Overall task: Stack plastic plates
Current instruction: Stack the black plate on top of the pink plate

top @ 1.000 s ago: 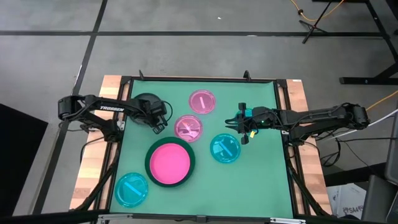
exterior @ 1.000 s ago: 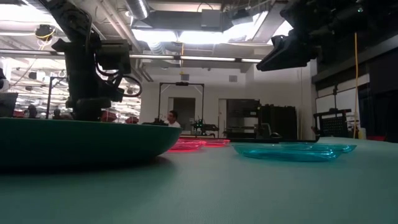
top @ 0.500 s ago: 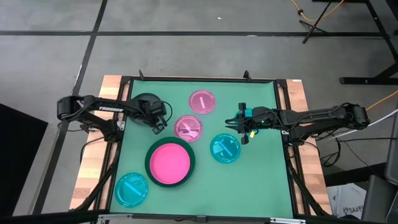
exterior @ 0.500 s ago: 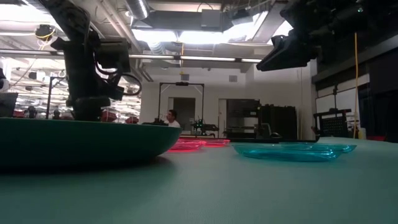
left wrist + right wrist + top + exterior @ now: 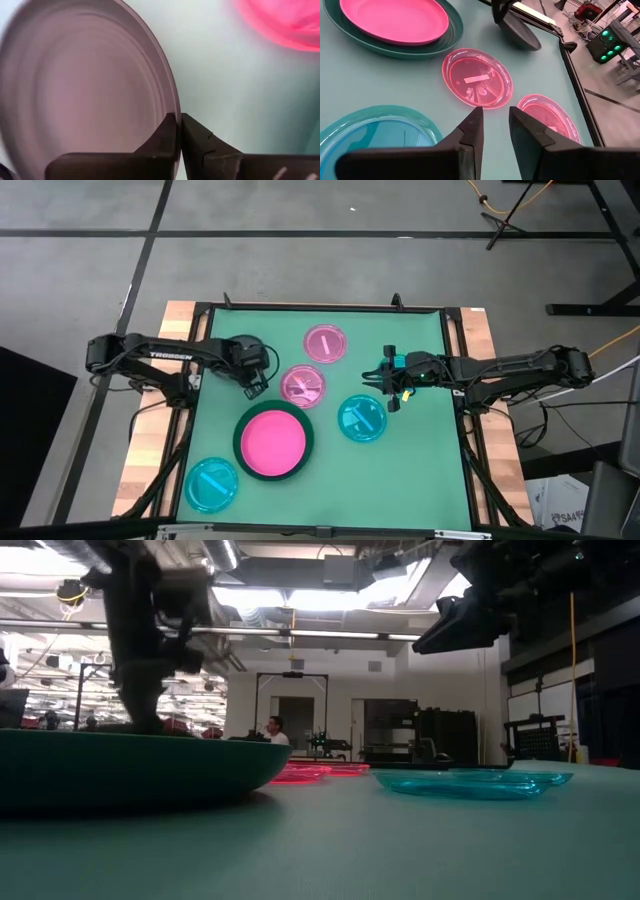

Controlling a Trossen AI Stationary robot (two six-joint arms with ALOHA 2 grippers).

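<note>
The left gripper (image 5: 256, 383) is pinching the rim of the medium dark grey plate (image 5: 232, 346) near the tabletop's (image 5: 420, 470) far left corner, its fingers (image 5: 167, 134) closed tight on the edge (only the left wrist view shows this grip). The right gripper (image 5: 386, 383) is hovering partly open, holding nothing, above the right-hand half of the mat, near 1 cyan plate (image 5: 362, 419). The right wrist view is showing the dark grey plate (image 5: 517, 31) tilted off the surface, which the high view hides.
</note>
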